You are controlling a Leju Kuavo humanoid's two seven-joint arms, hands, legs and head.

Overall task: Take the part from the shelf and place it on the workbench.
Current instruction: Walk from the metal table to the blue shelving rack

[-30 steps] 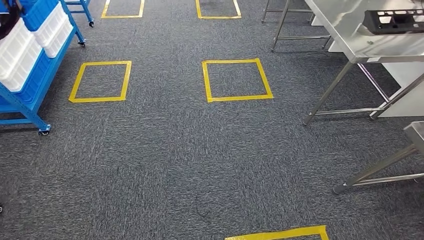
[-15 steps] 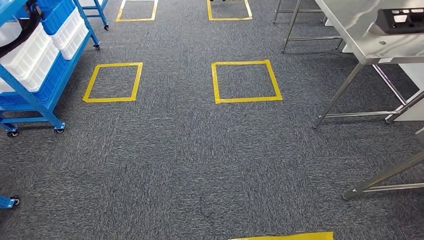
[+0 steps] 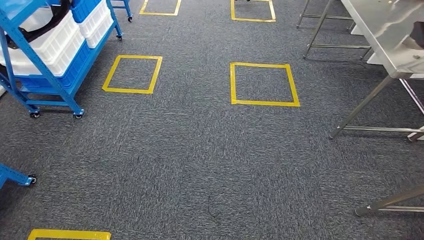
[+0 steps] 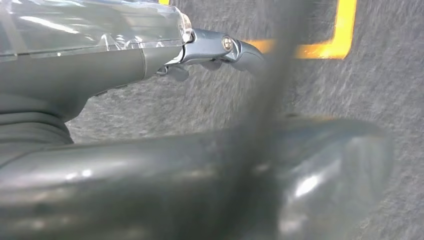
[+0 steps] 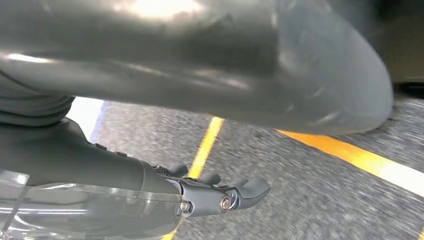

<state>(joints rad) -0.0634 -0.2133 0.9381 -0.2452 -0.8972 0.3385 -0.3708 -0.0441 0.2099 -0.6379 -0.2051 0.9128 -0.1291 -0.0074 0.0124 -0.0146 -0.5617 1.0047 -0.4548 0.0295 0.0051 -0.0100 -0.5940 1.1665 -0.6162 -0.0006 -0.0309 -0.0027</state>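
You had grey carpet (image 3: 200,160) spread before you, the largest thing in the head view, marked with yellow tape squares (image 3: 264,84). At the left stood the blue wheeled shelf (image 3: 47,75), carrying white bins (image 3: 55,42) and blue bins (image 3: 85,7); a black looped piece (image 3: 42,30), perhaps the part, lay in a white bin, though too little showed for you to be sure. At the right stood the steel workbench (image 3: 385,35) on thin legs, with something dark (image 3: 417,32) at the picture's edge on its top.

Your left hand (image 4: 210,50) hung above the carpet near a yellow tape line, fingers extended and apart, holding nothing. Your right hand (image 5: 215,192) likewise hung over carpet and tape, fingers spread, holding nothing.
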